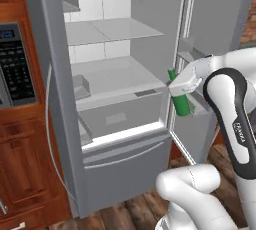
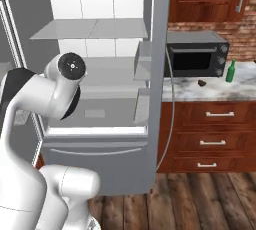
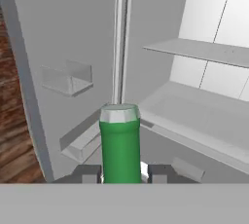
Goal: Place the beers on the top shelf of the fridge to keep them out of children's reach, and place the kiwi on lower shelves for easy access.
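Gripper (image 3: 121, 173) was clamped on a small green glass bottle with a slim neck (image 3: 120, 142), one dark fingertip (image 3: 88, 174) pressed to each side of its body. In the left base view that bottle (image 1: 180, 98) sat tilted in the white hand, just outside the open front of the tall plain grey fridge (image 1: 55, 64), beside the inner face of the open right-hand door (image 1: 212, 19).

Fridge cavity as seen in the left base view: thin flat pale grey top shelf (image 1: 112, 30) was bare; the pale grey-white lower shelf (image 1: 112, 76) beneath it was bare too; white-fronted drawer (image 1: 122, 116) under that was shut, contents hidden. Clear door bins (image 3: 68, 78) in the hand view looked bare as far as I could tell.

Second small green glass bottle (image 2: 230, 71) stood upright on the marbled grey-white surface (image 2: 235, 86), to the right of the black countertop oven (image 2: 196, 53) and well apart from the fridge. Small oval brownish-green kiwi (image 2: 202, 82) lay on the same surface in front of the oven, between the oven and that bottle, touching neither. Wooden drawers with silver handles (image 2: 214, 135) below the surface were all shut.
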{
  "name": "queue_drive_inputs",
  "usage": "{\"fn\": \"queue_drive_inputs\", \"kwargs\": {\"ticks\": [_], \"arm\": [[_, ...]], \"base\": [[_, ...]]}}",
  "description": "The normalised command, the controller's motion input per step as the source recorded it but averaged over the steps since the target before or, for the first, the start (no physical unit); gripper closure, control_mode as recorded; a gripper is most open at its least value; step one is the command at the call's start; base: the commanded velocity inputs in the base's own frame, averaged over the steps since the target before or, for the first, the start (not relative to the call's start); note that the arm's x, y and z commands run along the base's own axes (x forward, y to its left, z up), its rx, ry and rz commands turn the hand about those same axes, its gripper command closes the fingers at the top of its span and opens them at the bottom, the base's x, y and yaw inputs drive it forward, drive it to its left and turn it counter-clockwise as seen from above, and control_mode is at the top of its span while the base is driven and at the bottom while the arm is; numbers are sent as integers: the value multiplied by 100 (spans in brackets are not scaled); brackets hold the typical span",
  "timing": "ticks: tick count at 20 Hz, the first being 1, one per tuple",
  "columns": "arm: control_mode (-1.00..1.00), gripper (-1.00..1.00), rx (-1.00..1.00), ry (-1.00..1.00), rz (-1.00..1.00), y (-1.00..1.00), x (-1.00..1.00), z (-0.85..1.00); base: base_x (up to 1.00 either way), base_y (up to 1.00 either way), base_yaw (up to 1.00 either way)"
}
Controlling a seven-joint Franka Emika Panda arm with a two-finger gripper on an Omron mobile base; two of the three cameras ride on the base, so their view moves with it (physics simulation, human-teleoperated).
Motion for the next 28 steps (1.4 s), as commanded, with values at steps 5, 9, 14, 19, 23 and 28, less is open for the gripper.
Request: {"fn": "queue_drive_inputs", "kwargs": {"ticks": [5,9,14,19,23,28], "arm": [[100,100,0,0,0,0,0,0],[100,100,0,0,0,0,0,0],[100,100,0,0,0,0,0,0],[100,100,0,0,0,0,0,0],[100,100,0,0,0,0,0,0],[100,100,0,0,0,0,0,0]], "base": [[56,26,-8],[59,11,0],[50,16,4],[50,9,15],[42,14,25],[32,16,26]]}}
